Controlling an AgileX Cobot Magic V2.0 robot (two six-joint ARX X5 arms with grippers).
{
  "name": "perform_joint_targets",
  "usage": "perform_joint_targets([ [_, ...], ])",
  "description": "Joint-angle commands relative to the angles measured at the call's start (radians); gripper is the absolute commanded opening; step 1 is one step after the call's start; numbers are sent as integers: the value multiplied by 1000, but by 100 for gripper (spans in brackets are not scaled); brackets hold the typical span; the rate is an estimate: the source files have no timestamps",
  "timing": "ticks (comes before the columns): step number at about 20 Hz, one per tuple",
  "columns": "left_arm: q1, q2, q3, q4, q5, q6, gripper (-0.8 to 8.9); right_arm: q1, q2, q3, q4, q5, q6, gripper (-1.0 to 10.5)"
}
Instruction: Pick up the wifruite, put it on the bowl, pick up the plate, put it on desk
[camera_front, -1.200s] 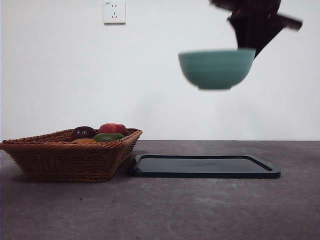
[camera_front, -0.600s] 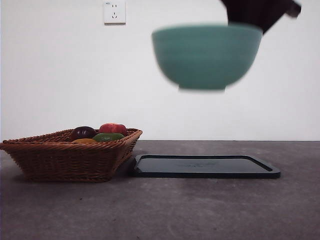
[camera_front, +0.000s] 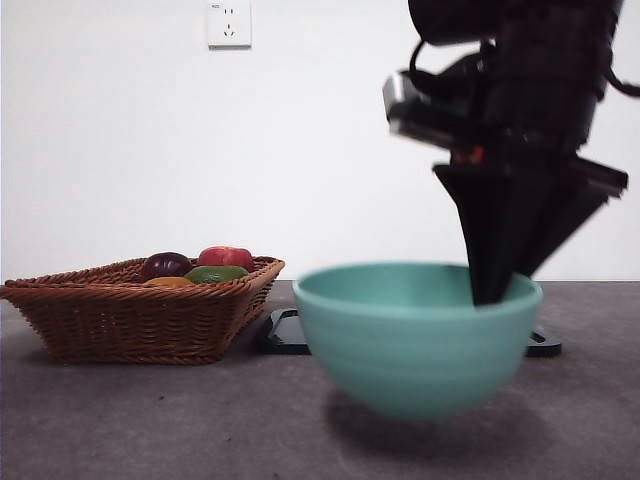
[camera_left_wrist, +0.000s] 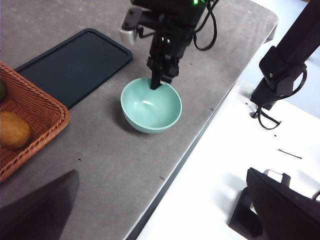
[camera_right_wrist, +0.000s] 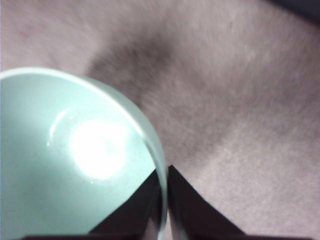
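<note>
Right gripper (camera_front: 493, 290) clamped on the rim of the bowl (camera_front: 415, 335), one jaw inside the wall and one outside, as confirmed in the right wrist view (camera_right_wrist: 164, 200). Bowl lowered since a second ago: then carried high above the black tray (camera_front: 283, 333), now down at desk (camera_front: 150, 420) level, near the front edge and in front of the tray. Base appears at or just short of contact with the surface, a shadow showing beneath; cannot confirm full seating. Bowl interior empty.

Wifruite (camera_left_wrist: 14, 131) lying in the wicker basket (camera_front: 130, 315), among a dark purple fruit (camera_front: 165, 265), a red one (camera_front: 226, 257) and a green one (camera_front: 216, 273); untouched, well apart from the bowl.

Left gripper (camera_left_wrist: 160, 210) held off over the table's near edge, jaws spread wide, holding nothing.

Judgement: bowl placement nearly complete; release and withdrawal of the right gripper required before the fruit transfer. Risk noted: rim-only hold, so bowl liable to tip or rock if let go before resting flat.
</note>
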Motion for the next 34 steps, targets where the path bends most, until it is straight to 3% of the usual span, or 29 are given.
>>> perform_joint_targets([
  [1, -6, 3, 11, 12, 2, 6, 595, 6, 9, -33, 59, 18, 45, 8],
  [11, -6, 3, 11, 6, 2, 5, 595, 3, 9, -74, 127, 24, 85, 10],
  [12, -6, 3, 11, 7, 2, 5, 595, 3, 9, -74, 132, 24, 84, 40],
  [15, -6, 3, 11, 8, 2, 5, 595, 3, 6, -73, 134, 18, 85, 395],
  [16, -6, 3, 11, 7, 2, 5, 595, 3, 4, -71, 129, 18, 85, 462],
  [19, -6, 3, 11, 7, 2, 5, 595, 3, -42, -51, 86, 24, 78, 486],
  [22, -6, 3, 11, 14, 2, 5, 595, 3, -157, -45, 34, 26, 76, 488],
  [25, -6, 3, 11, 14, 2, 5, 595, 3, -328, -45, -58, 44, 65, 585],
  [30, -6, 3, 11, 13, 2, 5, 595, 3, -663, -45, -186, 43, 50, 592],
  [34, -6, 3, 11, 13, 2, 5, 595, 3, -918, -42, -257, 42, -3, 592],
])
